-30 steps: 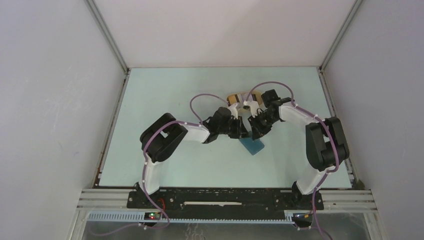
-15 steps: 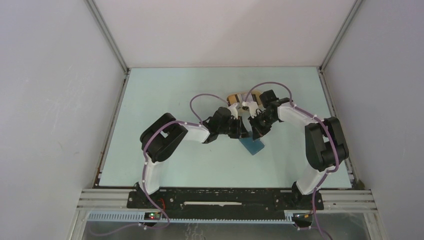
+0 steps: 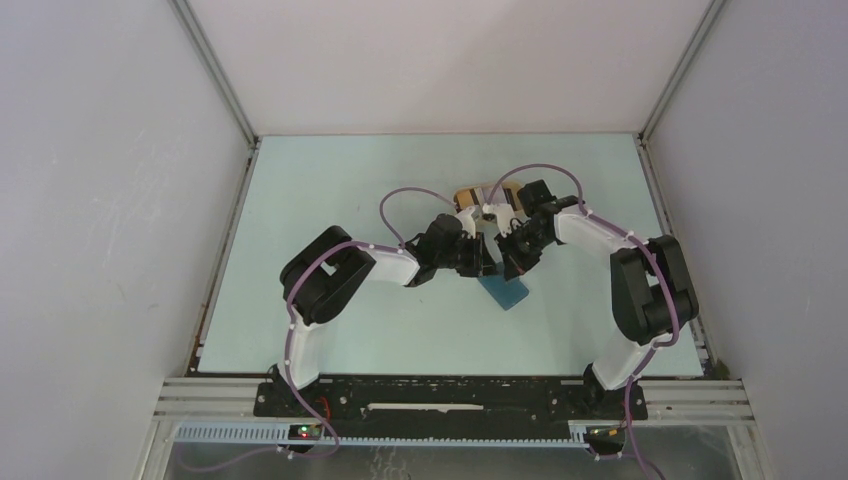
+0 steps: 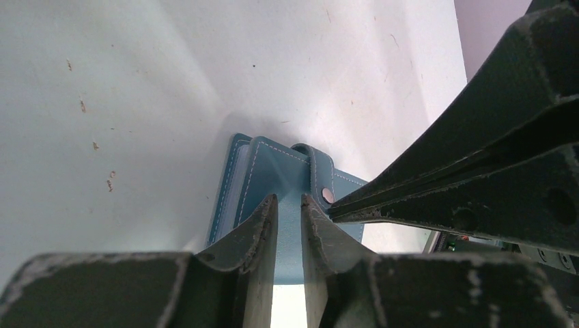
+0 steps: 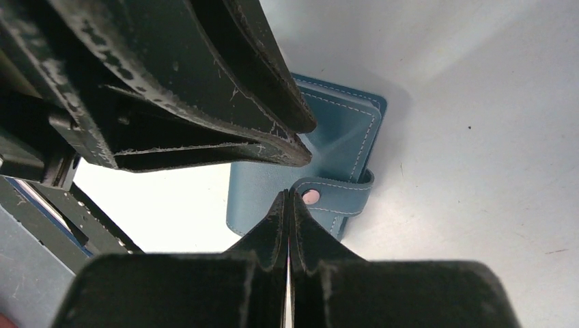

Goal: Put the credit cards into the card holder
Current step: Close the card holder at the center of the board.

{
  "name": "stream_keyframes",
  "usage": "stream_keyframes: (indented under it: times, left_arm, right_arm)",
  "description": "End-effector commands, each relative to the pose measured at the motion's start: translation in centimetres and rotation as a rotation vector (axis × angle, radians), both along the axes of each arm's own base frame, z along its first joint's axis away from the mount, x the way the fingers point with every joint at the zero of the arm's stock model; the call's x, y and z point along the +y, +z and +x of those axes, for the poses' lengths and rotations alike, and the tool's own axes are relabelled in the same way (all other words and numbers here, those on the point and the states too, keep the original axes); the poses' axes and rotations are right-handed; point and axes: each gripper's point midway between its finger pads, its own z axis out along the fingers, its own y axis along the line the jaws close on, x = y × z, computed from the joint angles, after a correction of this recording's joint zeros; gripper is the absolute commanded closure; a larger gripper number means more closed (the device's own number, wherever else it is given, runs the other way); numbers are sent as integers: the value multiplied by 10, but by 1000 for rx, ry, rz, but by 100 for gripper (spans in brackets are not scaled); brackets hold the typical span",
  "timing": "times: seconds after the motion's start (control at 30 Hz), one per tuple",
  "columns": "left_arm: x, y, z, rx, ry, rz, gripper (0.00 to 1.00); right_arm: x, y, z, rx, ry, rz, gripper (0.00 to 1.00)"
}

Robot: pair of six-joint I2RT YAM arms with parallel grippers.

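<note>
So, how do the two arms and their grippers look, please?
The left arm and right arm have white shell links with bulky black joints. A thin purple cable runs along each. The left gripper and right gripper each have two dark, tapering fingers, scuffed whitish along the edges.

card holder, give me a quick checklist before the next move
1. card holder pinched in left gripper: not ok, both fingers on top of it
2. right gripper shut, tips at the snap tab: ok
3. right gripper actually gripping the tab: cannot tell
4. card holder open for a card: not ok, folded with tab across
5. credit cards located: cannot tell, arms hide most of the tan tray
</note>
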Motion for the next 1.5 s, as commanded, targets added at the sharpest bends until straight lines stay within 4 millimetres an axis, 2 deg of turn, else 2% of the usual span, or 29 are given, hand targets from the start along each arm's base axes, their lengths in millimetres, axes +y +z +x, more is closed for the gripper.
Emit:
stream_keyframes:
  times: [0.0,0.37,0.47,0.57,0.67,0.77,0.9,1.0,1.07,1.13,1.27,1.47]
  left_arm:
    - [9,-21,-4,33,8,39,76]
    - [9,-20,-3,31,12,37,76]
    - [10,-20,-4,32,12,35,76]
    - [10,-19,-4,33,11,33,76]
    - [10,-19,-4,33,10,29,76]
    - [9,-19,-4,34,8,26,76]
    - [9,-18,-5,35,3,22,76]
    - [8,-18,-6,35,1,19,76]
    - [8,-18,-5,35,1,18,76]
    - [8,-18,-5,35,0,18,76]
    - [8,-17,-6,33,-1,17,76]
    - [9,-16,-6,25,-4,16,76]
  right_arm:
    - [8,14,1,-31,21,26,100]
    - [11,0,-4,9,29,-5,100]
    - [13,2,-5,10,46,8,100]
    - [30,32,-21,2,145,159,99]
    - [34,64,-27,-95,219,234,81]
    - [24,73,-19,-191,221,234,67]
    - [2,79,0,-308,226,242,61]
    - [-7,88,4,-413,305,270,59]
    - [-8,93,-1,-491,407,302,57]
    - [-9,92,-7,-563,543,309,55]
    - [-14,82,-6,-633,697,276,53]
    - [-23,66,5,-604,778,214,55]
